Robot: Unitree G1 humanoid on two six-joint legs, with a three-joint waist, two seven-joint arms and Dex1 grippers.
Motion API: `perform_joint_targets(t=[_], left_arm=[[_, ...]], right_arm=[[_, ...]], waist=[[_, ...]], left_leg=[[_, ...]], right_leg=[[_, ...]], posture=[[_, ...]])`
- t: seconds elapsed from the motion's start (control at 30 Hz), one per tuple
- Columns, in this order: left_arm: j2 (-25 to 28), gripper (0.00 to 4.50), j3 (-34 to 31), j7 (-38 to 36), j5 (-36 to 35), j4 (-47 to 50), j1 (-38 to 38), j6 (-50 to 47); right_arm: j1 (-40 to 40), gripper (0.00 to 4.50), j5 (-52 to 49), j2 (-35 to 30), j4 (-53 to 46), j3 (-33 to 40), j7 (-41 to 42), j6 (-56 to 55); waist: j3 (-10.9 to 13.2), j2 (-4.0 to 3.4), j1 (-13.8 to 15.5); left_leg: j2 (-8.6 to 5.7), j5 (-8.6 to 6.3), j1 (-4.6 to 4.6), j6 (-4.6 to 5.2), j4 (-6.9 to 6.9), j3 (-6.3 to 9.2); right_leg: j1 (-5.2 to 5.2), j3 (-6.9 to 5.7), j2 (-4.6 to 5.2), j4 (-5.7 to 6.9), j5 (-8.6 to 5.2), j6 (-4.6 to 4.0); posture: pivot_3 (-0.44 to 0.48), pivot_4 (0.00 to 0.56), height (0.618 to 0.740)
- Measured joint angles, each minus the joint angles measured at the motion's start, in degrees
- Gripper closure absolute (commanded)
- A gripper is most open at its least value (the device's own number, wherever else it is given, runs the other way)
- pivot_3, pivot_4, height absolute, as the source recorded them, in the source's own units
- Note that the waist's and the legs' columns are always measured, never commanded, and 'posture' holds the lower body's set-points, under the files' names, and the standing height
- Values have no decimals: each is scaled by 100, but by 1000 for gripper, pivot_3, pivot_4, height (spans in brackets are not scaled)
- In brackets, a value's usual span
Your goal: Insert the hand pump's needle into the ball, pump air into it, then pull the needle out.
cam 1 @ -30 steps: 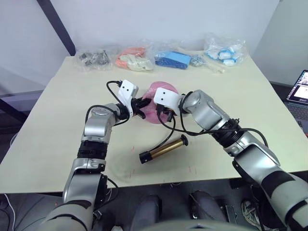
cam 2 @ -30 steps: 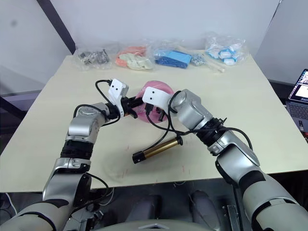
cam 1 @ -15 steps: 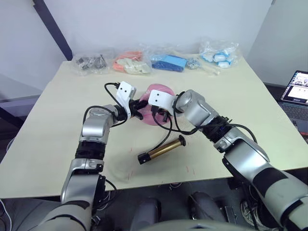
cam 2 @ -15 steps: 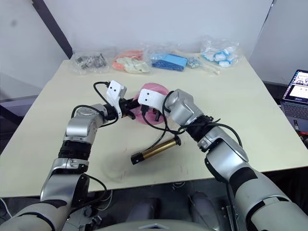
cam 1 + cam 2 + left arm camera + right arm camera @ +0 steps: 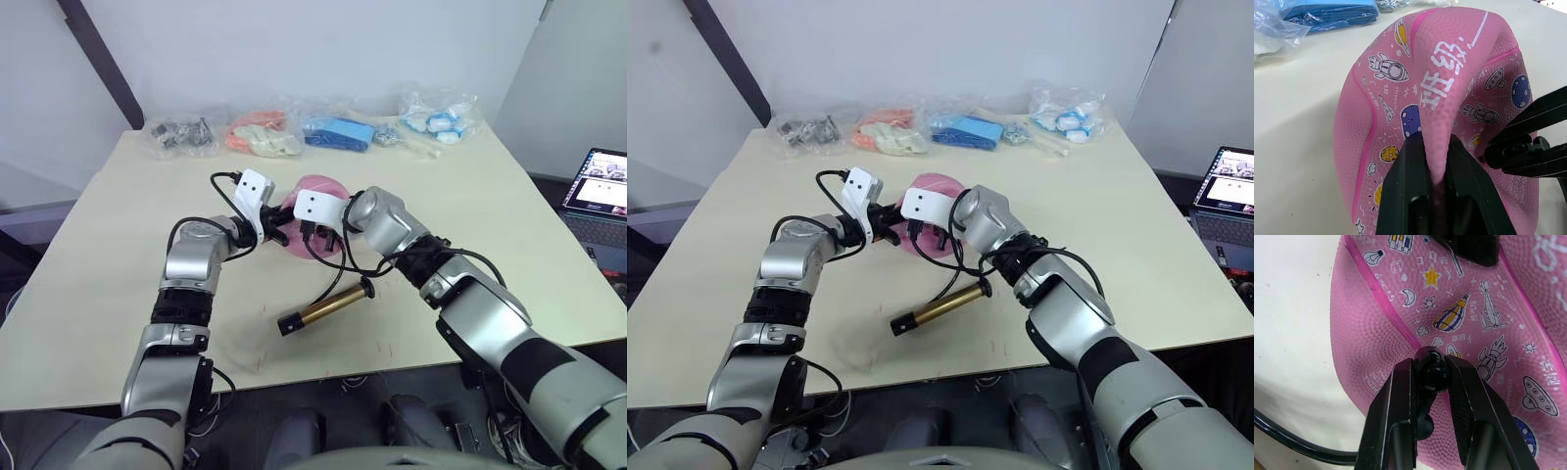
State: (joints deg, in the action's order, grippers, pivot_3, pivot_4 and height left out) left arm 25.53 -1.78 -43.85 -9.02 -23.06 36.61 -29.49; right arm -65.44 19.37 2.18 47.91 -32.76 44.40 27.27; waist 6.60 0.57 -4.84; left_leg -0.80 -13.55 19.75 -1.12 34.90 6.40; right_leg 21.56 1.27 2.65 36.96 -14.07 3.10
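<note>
Nearest me, I see the hand pump (image 5: pixel 328 306) lying flat on the table (image 5: pixel 509 215), its hose (image 5: pixel 328 281) curving up to the ball (image 5: pixel 1449 88). My right gripper (image 5: pixel 1431 377) is clamped on the needle (image 5: pixel 1430 368) fitting, pressed against the ball's pink skin. My left gripper (image 5: pixel 1432 161) pinches a fold of the ball (visibly slack). Bagged items (image 5: pixel 338 129) line the far edge.

Limp pink ball (image 5: pixel 1440 93) mid-table, needle (image 5: pixel 1431 372) fitting against it, bronze hand pump (image 5: pixel 326 306) lying nearer
</note>
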Motion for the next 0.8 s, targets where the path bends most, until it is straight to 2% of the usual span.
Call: perform_joint_targets(t=[0.3,0.8], left_arm=[[10,4500,0,15,0,-9,-15,0],[20,4500,-10,36,-9,-126,32,-7]], right_arm=[[41,3980,280,108,198,-7,-58,-245],[12,3980,572,458,1007,86,-732,-650]], waist=[[-17,-13,-20],[-61,-41,-59]], left_leg=[[-1,0,-1,0,-4,6],[-4,-1,-12,-1,-13,16]], right_leg=[[0,0,0,0,-3,1],[-4,1,-1,0,-18,-17]], posture=[[0,150,740],[0,150,740]])
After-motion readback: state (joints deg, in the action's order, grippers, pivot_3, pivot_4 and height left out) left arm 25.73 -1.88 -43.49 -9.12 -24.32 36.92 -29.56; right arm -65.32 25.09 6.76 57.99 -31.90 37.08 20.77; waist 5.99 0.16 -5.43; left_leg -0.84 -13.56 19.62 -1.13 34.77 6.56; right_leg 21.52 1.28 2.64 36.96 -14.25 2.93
